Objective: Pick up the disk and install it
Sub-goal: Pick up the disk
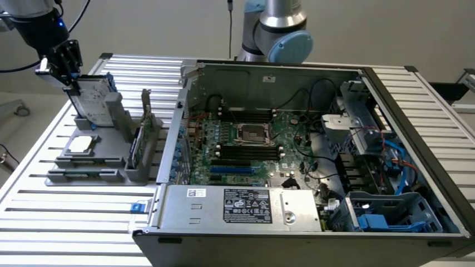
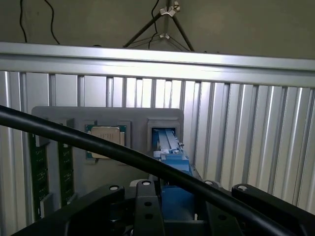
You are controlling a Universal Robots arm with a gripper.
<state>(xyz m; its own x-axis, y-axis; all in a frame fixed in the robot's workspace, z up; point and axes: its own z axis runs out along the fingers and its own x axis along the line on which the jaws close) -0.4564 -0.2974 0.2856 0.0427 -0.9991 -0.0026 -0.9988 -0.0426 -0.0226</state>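
Between the gripper's (image 1: pixel 70 75) fingers, the disk (image 1: pixel 93 100) stands on edge with its top end clamped from both sides. The blue carrier edge shows in the wrist view (image 2: pixel 172 157), pinched in the gripper (image 2: pixel 174 201). The lower end sits in a slot of the grey holder (image 1: pixel 89 172) directly beneath the gripper. The processor chip (image 1: pixel 80 144) lies flat in the holder just beside the disk's slot. A dark card (image 1: pixel 144 133) stands on edge further along. The open computer case (image 1: pixel 297 167) is well apart from the gripper on the slatted table (image 1: pixel 44 217).
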